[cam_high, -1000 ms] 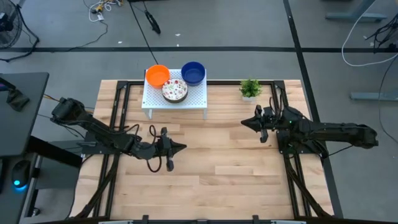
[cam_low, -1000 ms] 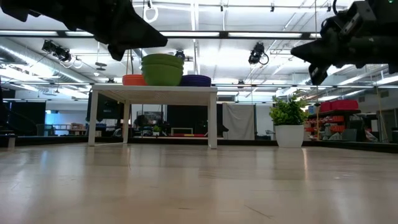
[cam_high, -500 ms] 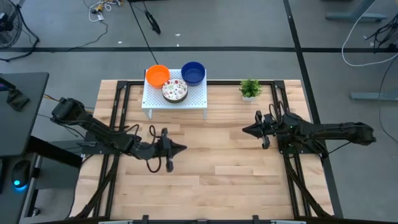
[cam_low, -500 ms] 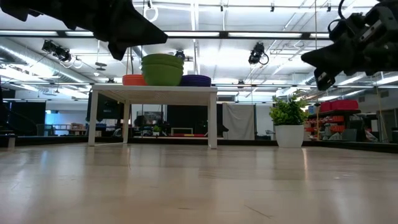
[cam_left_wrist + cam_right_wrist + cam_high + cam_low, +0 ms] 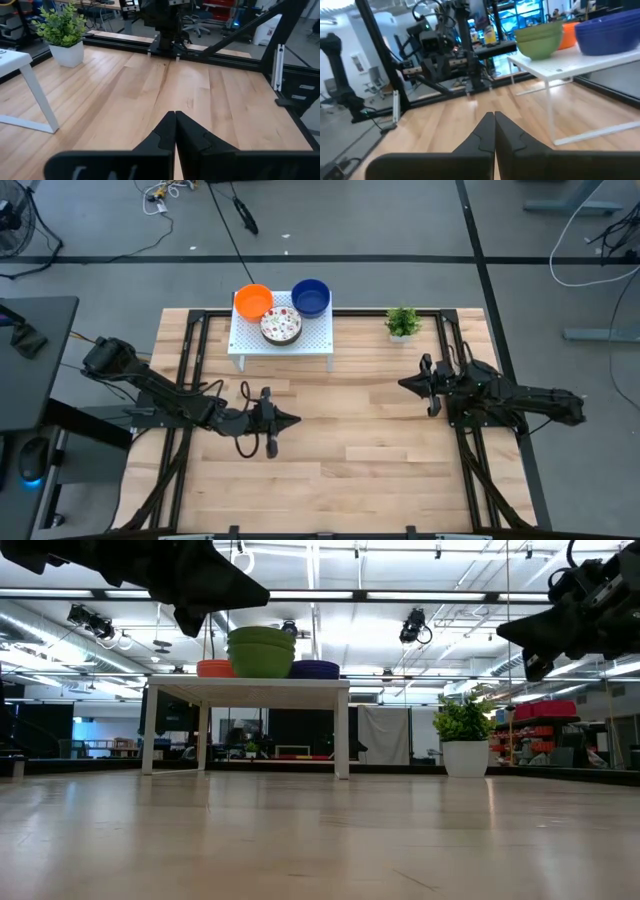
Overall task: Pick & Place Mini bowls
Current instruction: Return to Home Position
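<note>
Three stacks of mini bowls stand by their bases on a white perforated rack (image 5: pixel 312 342): an orange one (image 5: pixel 253 301), a blue one (image 5: pixel 311 297) and a white speckled one (image 5: pixel 281 326). In the low view the middle stack (image 5: pixel 262 651) shows a green outer wall. My left gripper (image 5: pixel 293 418) hovers shut over the table's middle, on the near side of the rack; its fingers (image 5: pixel 165 132) lie together. My right gripper (image 5: pixel 403 385) is also shut, right of the rack and pointing toward the table's left, its fingers (image 5: pixel 485 131) closed. Neither gripper touches a bowl.
A small green potted plant (image 5: pixel 403 322) stands at the far edge, right of the rack. Bare wooden table top (image 5: pixel 350 460) spreads between and in front of the arms. Black frame rails (image 5: pixel 480 480) run along both sides of the table.
My right arm has drawn back toward the table's right edge, taking its shut gripper farther from the rack. The bowls have stayed where they were.
</note>
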Controlling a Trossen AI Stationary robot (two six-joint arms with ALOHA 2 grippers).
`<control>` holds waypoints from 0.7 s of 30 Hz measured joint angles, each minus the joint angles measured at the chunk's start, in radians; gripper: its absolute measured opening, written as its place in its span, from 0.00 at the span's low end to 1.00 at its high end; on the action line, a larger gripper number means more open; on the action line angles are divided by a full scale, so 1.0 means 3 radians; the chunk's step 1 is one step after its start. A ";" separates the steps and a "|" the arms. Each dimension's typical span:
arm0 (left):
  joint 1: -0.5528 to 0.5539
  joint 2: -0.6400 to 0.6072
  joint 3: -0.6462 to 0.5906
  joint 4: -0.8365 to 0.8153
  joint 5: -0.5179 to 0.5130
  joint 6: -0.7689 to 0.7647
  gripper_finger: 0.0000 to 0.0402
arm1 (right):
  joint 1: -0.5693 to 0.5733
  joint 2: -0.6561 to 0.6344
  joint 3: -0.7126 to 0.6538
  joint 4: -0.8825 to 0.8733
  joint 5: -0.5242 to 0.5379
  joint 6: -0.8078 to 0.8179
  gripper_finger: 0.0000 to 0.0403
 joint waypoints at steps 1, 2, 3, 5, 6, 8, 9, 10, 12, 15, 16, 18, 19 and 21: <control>0.0010 0.0001 0.0000 0.0001 -0.0011 0.0001 0.03 | 0.0000 -0.0081 0.0000 -0.0084 0.0029 -0.0031 0.00; 0.0028 0.0000 0.0000 0.0001 -0.0012 0.0001 0.03 | 0.0000 -0.0123 0.0000 -0.0081 0.0065 -0.0045 0.00; 0.0051 -0.0006 0.0000 0.0001 -0.0016 0.0002 0.02 | 0.0000 -0.0123 0.0006 -0.0048 0.0087 -0.0060 0.00; 0.0103 -0.0056 0.0000 -0.0011 0.0011 0.0040 0.01 | 0.0001 -0.0119 0.0009 -0.0071 0.0094 -0.0070 0.00; 0.0130 -0.0096 0.0000 -0.0010 0.0050 0.0088 0.01 | 0.0001 -0.0109 0.0009 -0.0080 0.0093 -0.0070 0.00; 0.0167 -0.0202 -0.0006 -0.0039 0.0087 0.0180 0.01 | 0.0001 -0.0111 0.0008 -0.0080 0.0094 -0.0070 0.00; 0.0180 -0.0289 -0.0045 -0.0029 0.0085 0.0224 0.01 | 0.0001 -0.0121 0.0008 -0.0078 0.0094 -0.0069 0.00; 0.0200 -0.0381 -0.0089 -0.0024 0.0077 0.0272 0.01 | 0.0001 -0.0122 0.0008 -0.0068 0.0094 -0.0068 0.00; 0.0252 -0.0644 -0.0248 -0.0018 0.0020 0.0301 0.02 | 0.0003 -0.0121 0.0008 -0.0073 0.0094 -0.0068 0.01; 0.0357 -0.1142 -0.0584 0.0038 0.0002 0.0297 0.01 | 0.0003 -0.0121 0.0008 -0.0072 0.0094 -0.0055 0.01; 0.0392 -0.1337 -0.0711 0.0037 0.0010 0.0279 0.01 | 0.0003 -0.0121 0.0008 -0.0072 0.0094 -0.0056 0.01; 0.0480 -0.1713 -0.0929 0.0040 0.0079 0.0265 0.01 | 0.0003 -0.0121 0.0007 -0.0072 0.0094 -0.0056 0.01; 0.0543 -0.1904 -0.1037 0.0040 0.0119 0.0267 0.01 | 0.0003 -0.0121 0.0006 -0.0072 0.0094 -0.0057 0.01; 0.0692 -0.2248 -0.1201 0.0033 0.0265 0.0268 0.01 | 0.0003 -0.0121 0.0006 -0.0071 0.0094 -0.0057 0.01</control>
